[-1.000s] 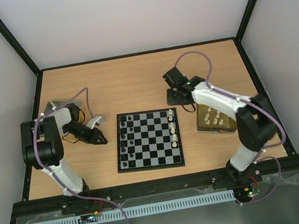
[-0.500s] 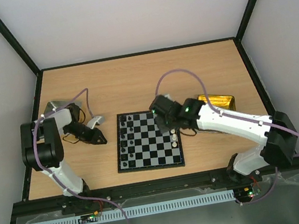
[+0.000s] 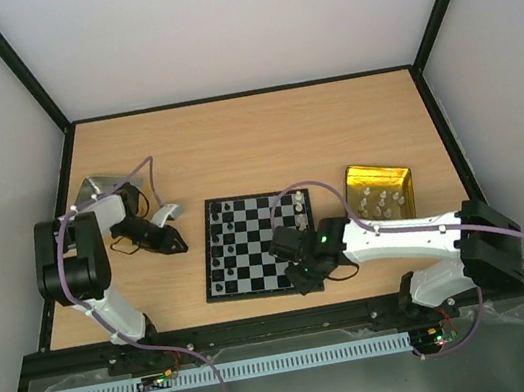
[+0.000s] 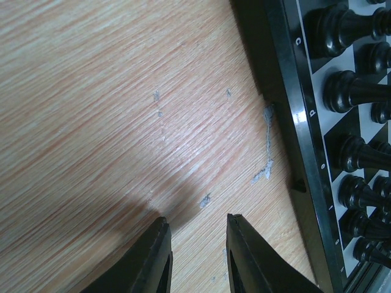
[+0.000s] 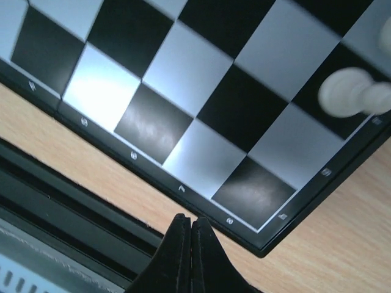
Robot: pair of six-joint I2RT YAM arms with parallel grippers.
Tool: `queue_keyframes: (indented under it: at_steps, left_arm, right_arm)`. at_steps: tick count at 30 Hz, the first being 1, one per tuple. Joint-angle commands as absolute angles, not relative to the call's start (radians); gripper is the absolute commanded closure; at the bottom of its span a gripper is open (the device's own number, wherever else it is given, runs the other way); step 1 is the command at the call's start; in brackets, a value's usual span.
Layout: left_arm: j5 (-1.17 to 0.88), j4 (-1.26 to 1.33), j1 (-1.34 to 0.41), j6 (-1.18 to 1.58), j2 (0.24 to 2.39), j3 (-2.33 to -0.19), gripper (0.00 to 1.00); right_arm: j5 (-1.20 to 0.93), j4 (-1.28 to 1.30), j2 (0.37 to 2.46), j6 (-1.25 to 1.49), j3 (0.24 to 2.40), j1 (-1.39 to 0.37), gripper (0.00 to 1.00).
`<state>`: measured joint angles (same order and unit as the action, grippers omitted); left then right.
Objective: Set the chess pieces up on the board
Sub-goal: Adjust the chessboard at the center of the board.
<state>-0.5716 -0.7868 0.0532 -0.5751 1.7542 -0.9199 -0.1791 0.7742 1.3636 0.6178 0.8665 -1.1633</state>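
The board [image 3: 263,257] lies mid-table, with black chess pieces [image 3: 218,256] down its left side and a few white pieces [image 3: 301,211] on its right side. My right gripper [image 3: 305,278] is shut and hangs low over the board's near right corner. In the right wrist view its fingertips [image 5: 185,221] are pressed together with nothing seen between them, above the board's rim [image 5: 183,190]; one white piece [image 5: 349,93] stands nearby. My left gripper [image 3: 176,243] is open and empty over bare wood left of the board. Black pieces [image 4: 349,90] show at the left wrist view's right edge.
A gold tray [image 3: 380,175] holding several white pieces [image 3: 381,202] sits right of the board. A plain silver tray [image 3: 95,189] lies at the far left behind the left arm. The table's black front rail [image 5: 55,201] runs close to the right gripper.
My right arm has swung from beside the gold tray, across the board's right side, down to its near right corner. The left arm has not moved.
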Motion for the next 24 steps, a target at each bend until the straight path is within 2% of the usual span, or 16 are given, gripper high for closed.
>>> queue_keyframes:
  at_steps: [1, 13, 24]
  left_arm:
    - [-0.451, -0.729, 0.054, -0.560, 1.766, -0.880, 0.72]
    - [-0.448, -0.735, 0.054, -0.543, 1.754, -0.890, 0.72]
    - [-0.442, -0.729, 0.054, -0.535, 1.736, -0.887, 0.72]
  right_arm:
    - [-0.231, 0.745, 1.351, 0.629, 0.803, -1.208, 0.98]
    - [-0.184, 0.703, 1.367, 0.664, 0.693, -1.259, 0.98]
    - [-0.059, 0.692, 1.439, 0.716, 0.725, -1.259, 0.98]
